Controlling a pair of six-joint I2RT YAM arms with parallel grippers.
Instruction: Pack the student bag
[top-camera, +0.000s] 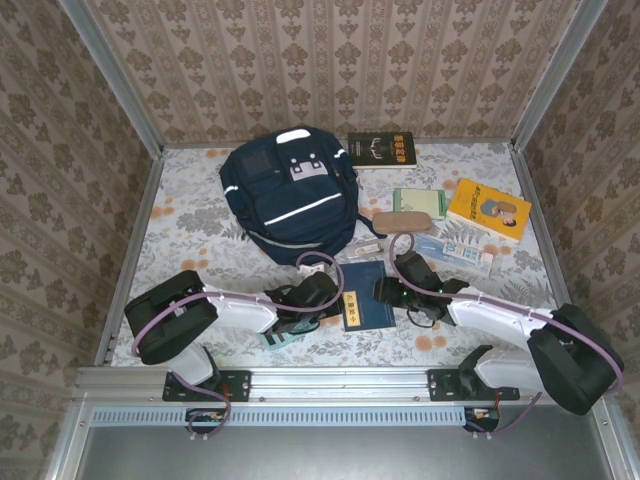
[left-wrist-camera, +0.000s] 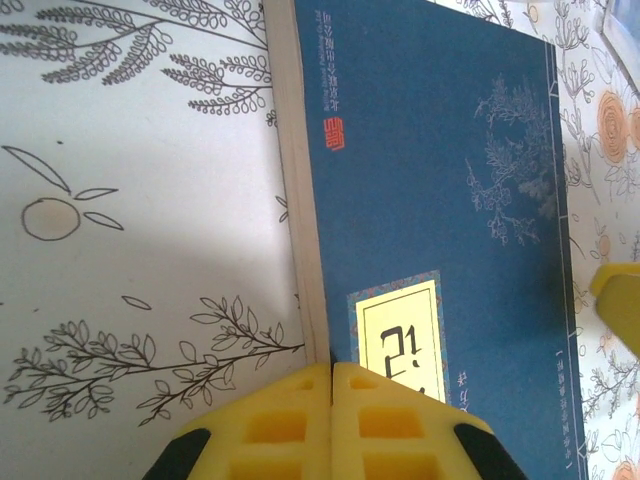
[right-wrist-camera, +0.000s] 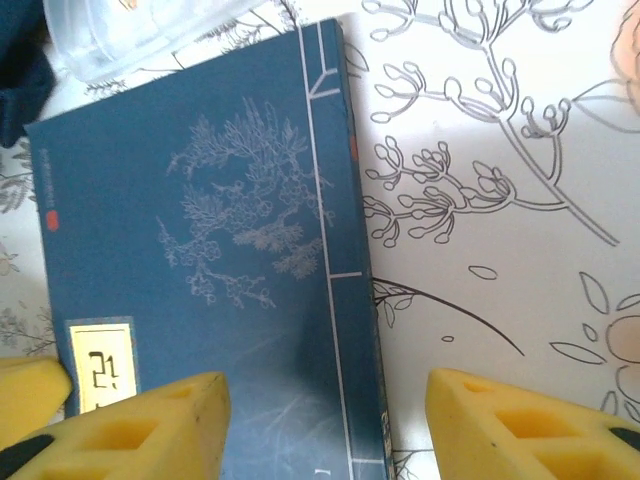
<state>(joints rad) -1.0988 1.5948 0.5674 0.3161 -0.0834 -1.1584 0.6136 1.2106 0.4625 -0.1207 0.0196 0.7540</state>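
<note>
Navy blue fabric backpack with white reflective stripes (top-camera: 290, 195) lies upper centre-left on the floral tablecloth (top-camera: 190, 235). Below it, the left gripper (left-wrist-camera: 331, 385) has its yellow fingers pressed together, holding nothing, at the page edge of a blue rectangular book (top-camera: 367, 308). Right of centre, the right gripper (right-wrist-camera: 325, 390) is spread across the book's other edge.

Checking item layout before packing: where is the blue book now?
Top view: the blue book lies flat front-centre, between the left gripper and right gripper, just nearer than the student bag.
</note>
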